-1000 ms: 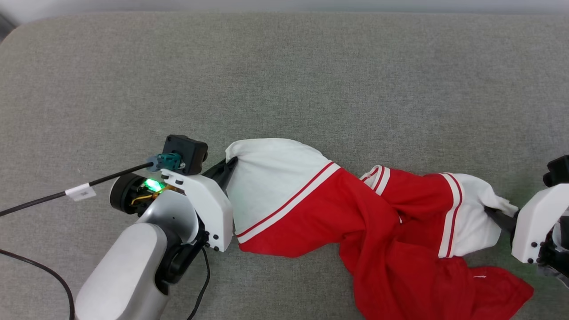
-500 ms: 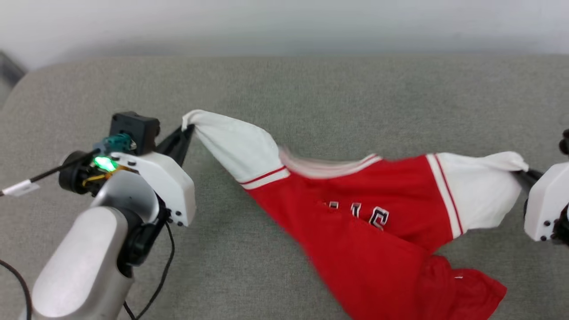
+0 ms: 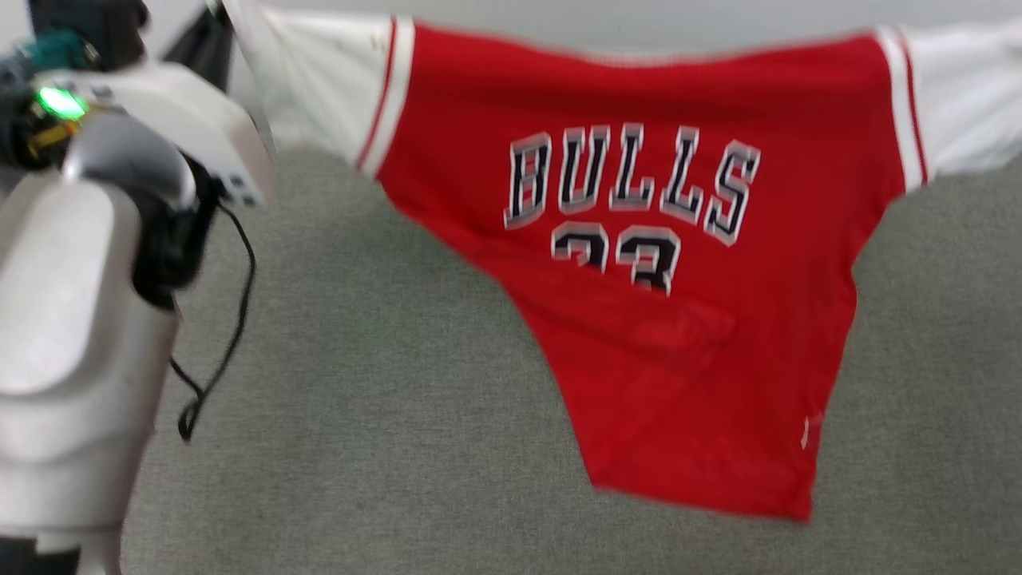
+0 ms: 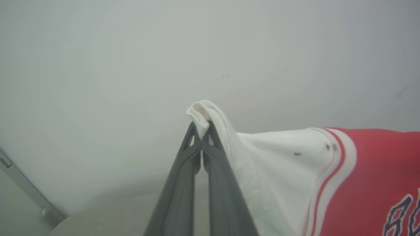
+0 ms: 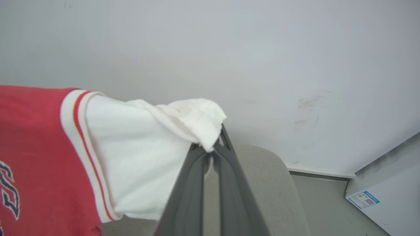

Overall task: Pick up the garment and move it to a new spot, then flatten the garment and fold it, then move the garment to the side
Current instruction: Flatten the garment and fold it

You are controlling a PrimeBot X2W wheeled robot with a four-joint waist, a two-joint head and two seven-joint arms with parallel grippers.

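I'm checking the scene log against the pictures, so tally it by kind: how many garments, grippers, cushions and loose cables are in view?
garment: 1
grippers: 2, the left gripper and the right gripper, each shut on the garment
grey cushion: 1
black cable: 1
Total: 5
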